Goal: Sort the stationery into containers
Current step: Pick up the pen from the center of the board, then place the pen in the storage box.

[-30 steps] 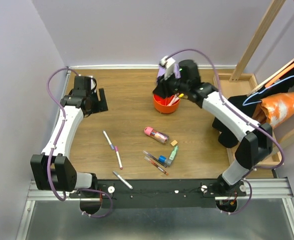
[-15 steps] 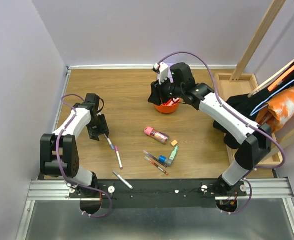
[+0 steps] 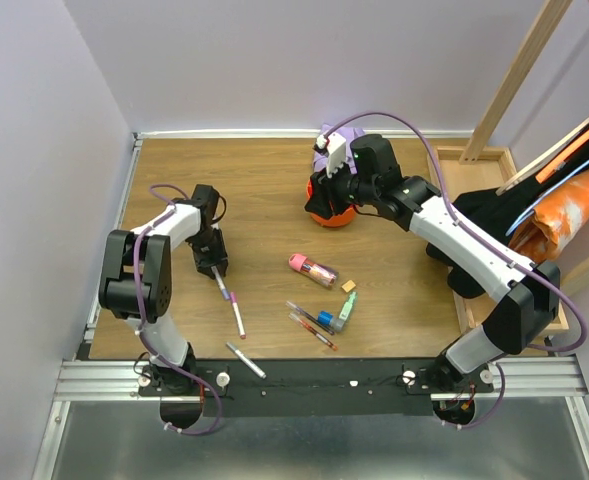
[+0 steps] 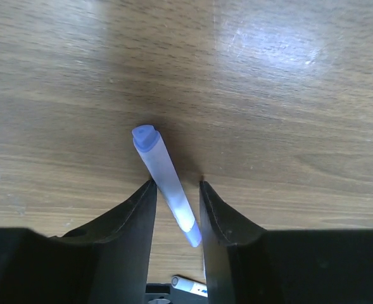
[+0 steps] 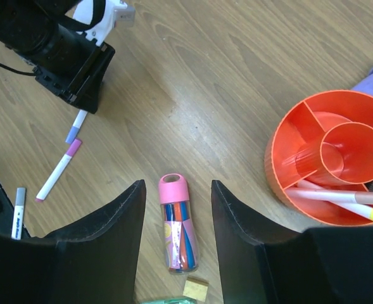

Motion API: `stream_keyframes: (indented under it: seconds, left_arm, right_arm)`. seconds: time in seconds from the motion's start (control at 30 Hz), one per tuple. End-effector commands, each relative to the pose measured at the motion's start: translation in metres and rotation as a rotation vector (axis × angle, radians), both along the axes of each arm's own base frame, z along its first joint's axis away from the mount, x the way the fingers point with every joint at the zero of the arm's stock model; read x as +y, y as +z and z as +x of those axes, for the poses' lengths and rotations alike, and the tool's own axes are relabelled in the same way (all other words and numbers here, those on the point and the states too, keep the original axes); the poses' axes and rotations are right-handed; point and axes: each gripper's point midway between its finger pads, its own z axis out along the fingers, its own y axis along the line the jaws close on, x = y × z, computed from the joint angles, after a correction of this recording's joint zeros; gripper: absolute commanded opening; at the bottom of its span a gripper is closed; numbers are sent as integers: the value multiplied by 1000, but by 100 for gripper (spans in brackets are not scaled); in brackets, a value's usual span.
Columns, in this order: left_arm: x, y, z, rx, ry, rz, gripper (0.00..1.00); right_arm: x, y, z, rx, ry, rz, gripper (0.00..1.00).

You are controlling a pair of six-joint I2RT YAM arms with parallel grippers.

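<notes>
Pen (image 4: 163, 180) — white with a lilac cap — lies on the table (image 4: 287, 95) between your left fingers (image 4: 130, 228), which stand open astride it, placed to pinch its barrel. Your right fingers (image 5: 110, 234) hang spread and empty, orange cup (image 5: 273, 166) just beside them.

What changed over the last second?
Left gripper swung in from the far left and came down astride the white pen, open, not yet gripping. Right gripper shifted slightly by the orange cup, open and empty. The pink tube and other loose stationery stayed put.
</notes>
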Motion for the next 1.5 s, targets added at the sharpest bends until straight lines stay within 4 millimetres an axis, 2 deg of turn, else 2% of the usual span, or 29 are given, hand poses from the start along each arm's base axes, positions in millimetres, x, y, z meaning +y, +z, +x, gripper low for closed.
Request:
stream_keyframes:
  seconds: [0.0, 0.07, 0.17, 0.27, 0.3, 0.5, 0.6, 0.7, 0.73, 0.8, 0.83, 0.9, 0.93, 0.97, 1.0, 1.03, 1.1, 1.13, 1.2, 1.23, 1.27, 1.33, 1.37, 1.43, 1.47]
  left_arm:
    - [9, -11, -12, 56, -28, 55, 36]
    - [13, -14, -16, 67, -28, 79, 34]
    - [10, -19, -22, 82, -34, 66, 32]
    - [2, -18, -19, 68, -52, 41, 15]
    - [-1, -15, -15, 53, -60, 36, 0]
    - [-6, 1, 9, -31, -78, 19, 0]
    - [-14, 16, 22, -82, -116, -23, 0]
    - [-27, 44, 45, -168, -145, -79, 0]
    - [-33, 60, 58, -216, -158, -99, 0]
    - [-55, 83, 70, -279, -227, -164, 0]
    - [-68, 106, 87, -356, -260, -189, 0]
    - [-106, 133, 98, -433, -357, -291, 0]
    - [-124, 163, 116, -538, -405, -334, 0]
    - [-140, 174, 123, -577, -451, -374, 0]
    - [-165, 185, 123, -614, -517, -396, 0]
    - [-181, 215, 137, -719, -579, -417, 0]
    - [-212, 232, 144, -800, -671, -471, 0]
    - [-238, 256, 146, -894, -737, -493, 0]
    - [-263, 261, 153, -961, -836, -489, 0]
    - [-282, 278, 152, -1025, -882, -496, 0]
    - [-293, 272, 156, -1031, -905, -500, 0]
    - [-309, 283, 164, -1105, -923, -498, 0]
    - [-322, 272, 163, -1098, -946, -495, 0]
    - [-332, 268, 169, -1132, -984, -469, 0]
    - [-340, 256, 170, -1120, -994, -465, 0]
  right_arm:
    - [-5, 13, 9, -77, -29, -8, 54]
    - [-9, 14, 13, -93, -49, -17, 55]
    - [-11, 10, 12, -94, -55, -29, 56]
    - [-13, 7, 13, -87, -64, -33, 56]
    - [-14, 7, 14, -87, -71, -34, 56]
    - [-20, 3, 23, -115, -85, -71, 57]
    - [-27, 2, 23, -130, -83, -94, 57]
    - [-41, 7, 24, -132, -130, -86, 57]
    - [-54, 10, 29, -129, -177, -78, 57]
    - [-71, 15, 38, -88, -273, -29, 57]
    - [-92, 17, 50, -79, -346, -21, 57]
    - [-111, 24, 60, -62, -440, 13, 57]
    - [-129, 25, 69, -68, -502, 4, 57]
    - [-135, 27, 73, -77, -524, 1, 57]
    - [-140, 30, 77, -89, -540, 0, 57]
    - [-149, 32, 81, -95, -568, -6, 57]
    - [-158, 35, 86, -104, -600, -7, 57]
    - [-165, 37, 89, -113, -625, -8, 58]
    - [-170, 38, 90, -119, -635, -6, 58]
    - [-178, 37, 92, -125, -665, -19, 58]
    - [-180, 37, 92, -126, -668, -22, 58]
    - [-186, 36, 89, -129, -681, -28, 58]
    - [-188, 36, 89, -131, -685, -30, 58]
    - [-191, 36, 87, -134, -687, -37, 58]
    - [-192, 36, 86, -133, -687, -39, 58]
